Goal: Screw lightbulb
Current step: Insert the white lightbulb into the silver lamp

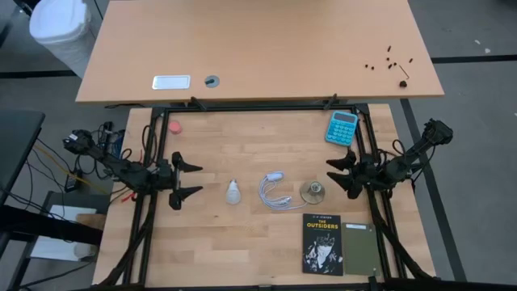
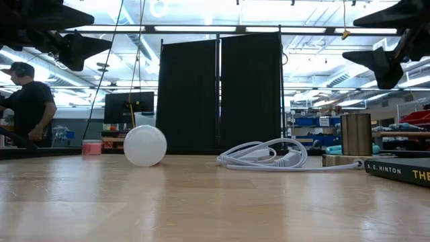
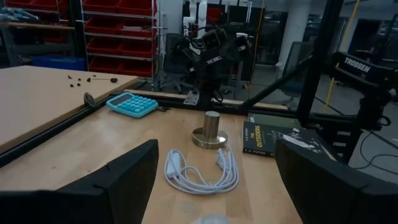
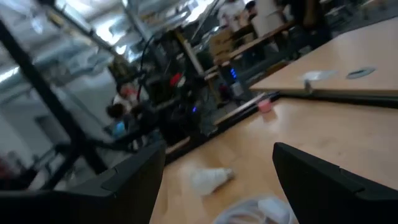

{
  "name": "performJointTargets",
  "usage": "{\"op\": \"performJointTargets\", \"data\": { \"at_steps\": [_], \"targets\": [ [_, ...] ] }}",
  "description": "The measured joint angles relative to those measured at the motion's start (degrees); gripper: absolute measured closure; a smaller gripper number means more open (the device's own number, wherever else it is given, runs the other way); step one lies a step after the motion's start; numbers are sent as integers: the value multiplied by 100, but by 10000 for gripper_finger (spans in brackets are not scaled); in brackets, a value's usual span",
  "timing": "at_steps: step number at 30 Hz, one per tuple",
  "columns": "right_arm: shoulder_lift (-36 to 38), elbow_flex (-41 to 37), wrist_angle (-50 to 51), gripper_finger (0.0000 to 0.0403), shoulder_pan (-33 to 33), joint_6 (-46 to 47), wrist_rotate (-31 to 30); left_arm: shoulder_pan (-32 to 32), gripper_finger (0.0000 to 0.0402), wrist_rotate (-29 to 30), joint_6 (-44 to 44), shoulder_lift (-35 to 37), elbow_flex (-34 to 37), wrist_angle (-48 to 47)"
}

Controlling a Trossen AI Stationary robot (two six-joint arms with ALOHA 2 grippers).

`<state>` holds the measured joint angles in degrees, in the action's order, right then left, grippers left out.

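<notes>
Nearest the lens in the low view, the black paperback book (image 2: 403, 171) sits at lower right; farther in, the small white pear-shaped lightbulb with its greyish metal screw base (image 1: 233, 192) lies on its side on the pale wooden table (image 1: 242, 250), left of centre in the high view, apart from everything else. Beyond it toward the right lie the coiled white cable (image 1: 275, 191) and then the round silvery disc-shaped socket with its upright metal stub (image 1: 313, 191). Judge the lightbulb light, rigid, smooth and breakable: it may roll, so take it across the widest part of the white globe and leave the threaded base free for the socket. Your left gripper (image 1: 190, 180) hangs at centre left, fingers spread wide, holding and touching nothing. Your right gripper (image 1: 339, 174) hangs at centre right beside the socket, fingers likewise parted and empty.
</notes>
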<state>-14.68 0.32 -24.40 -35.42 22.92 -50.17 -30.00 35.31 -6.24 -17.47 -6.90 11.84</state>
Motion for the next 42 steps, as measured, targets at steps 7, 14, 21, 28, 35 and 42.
{"op": "performJointTargets", "data": {
  "at_steps": [7,14,21,28,35,42],
  "targets": [
    [0,0,-449,94,6,-298,-447,0,74,0,-17,-17,-4,-13],
    [-335,120,-809,94,188,-429,-214,-2,74,17,-146,-441,-257,-246],
    [-1452,1180,-808,94,374,-1568,165,-2,74,696,13,-1771,-1373,-947],
    [-3005,2689,11,94,895,-2642,923,23,74,1315,-165,-3161,-2049,-1067],
    [-4087,3875,1139,94,1490,-2154,1906,526,74,841,-927,-4380,-2558,-1062],
    [-4611,4220,1869,94,1576,-1701,1925,980,74,-122,-473,-5445,-3266,-1095]
  ]
}}
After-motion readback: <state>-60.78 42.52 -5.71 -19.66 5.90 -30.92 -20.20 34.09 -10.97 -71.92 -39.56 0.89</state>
